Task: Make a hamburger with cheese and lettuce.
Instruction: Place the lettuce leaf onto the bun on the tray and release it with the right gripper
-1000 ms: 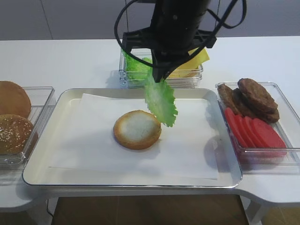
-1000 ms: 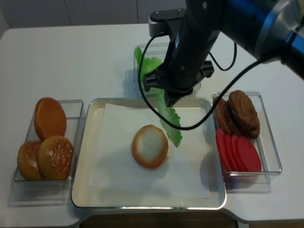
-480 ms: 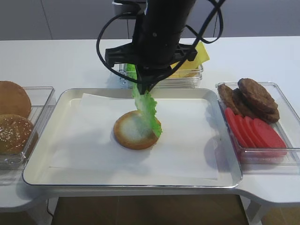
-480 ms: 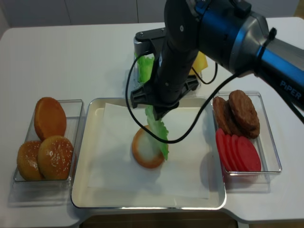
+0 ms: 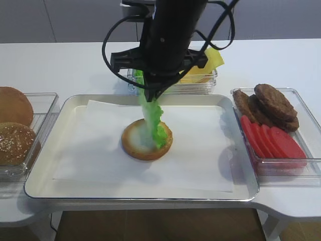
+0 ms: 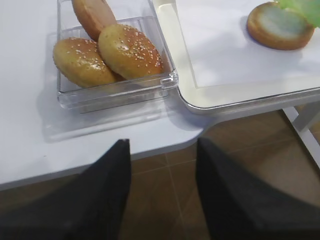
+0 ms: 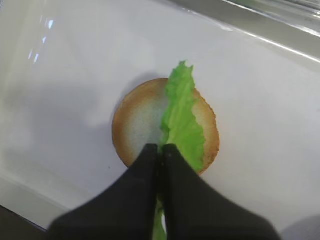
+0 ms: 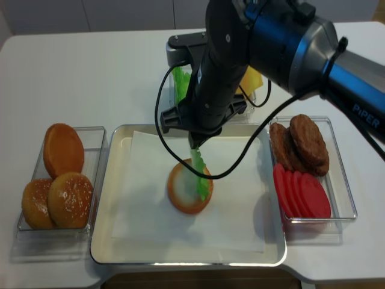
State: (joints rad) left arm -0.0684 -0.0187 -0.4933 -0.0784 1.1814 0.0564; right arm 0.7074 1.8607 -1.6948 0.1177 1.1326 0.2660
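Note:
The hamburger bun half lies cut face up on white paper in the middle of the tray. My right gripper is shut on the top edge of a green lettuce leaf. It hangs straight above the bun. The lettuce droops down, and its lower end rests on the bun's right half. Yellow cheese slices sit in the clear box behind the tray, partly hidden by the arm. My left gripper is open and empty, hovering off the table's front left edge over the floor.
A clear box at the left holds sesame buns. At the right, another box holds dark patties and red tomato slices. More lettuce sits in the back box beside the cheese.
My right gripper has carried the lettuce left and down. The leaf hung free to the right of the bun; now its lower end lies on the bun.

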